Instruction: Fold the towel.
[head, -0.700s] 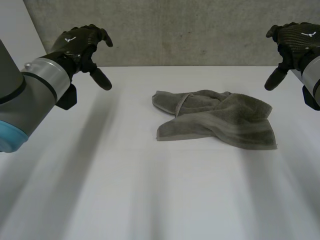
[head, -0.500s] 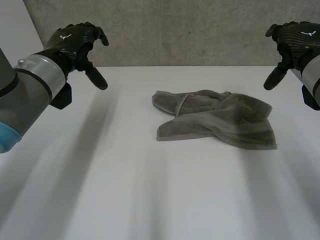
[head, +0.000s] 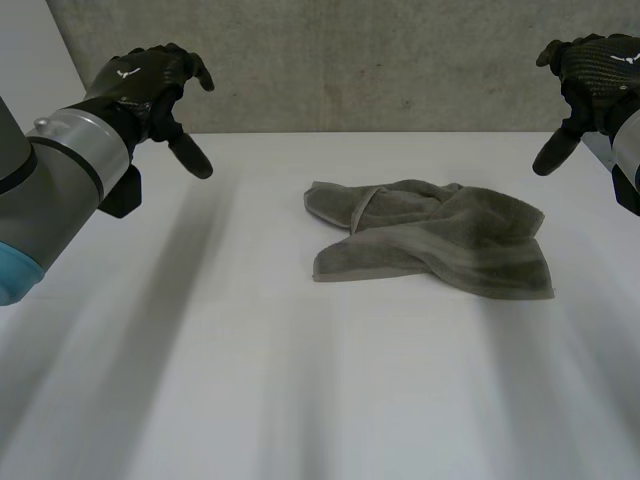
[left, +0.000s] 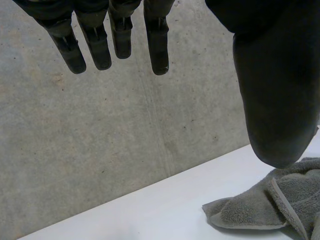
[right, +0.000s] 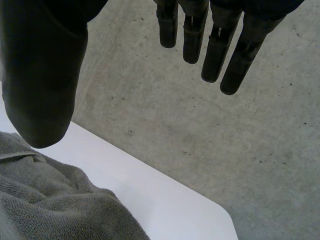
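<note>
A grey-green towel (head: 440, 238) lies crumpled on the white table (head: 250, 380), right of centre, with one hemmed edge folded over on its left part. My left hand (head: 150, 85) hovers high at the far left, well away from the cloth, open and holding nothing. My right hand (head: 590, 75) hovers high at the far right, above and beyond the towel's right end, open and holding nothing. In the left wrist view a towel corner (left: 250, 212) lies beneath the thumb (left: 275, 100). In the right wrist view the towel (right: 55, 205) lies below the thumb (right: 42, 75).
A grey concrete floor shows beyond the table's far edge. The table's far right corner (right: 220, 210) appears in the right wrist view. Bare table surface spreads in front of the towel and to its left.
My left hand has drifted slightly left and up. My right hand has shifted a little up. The towel has not moved.
</note>
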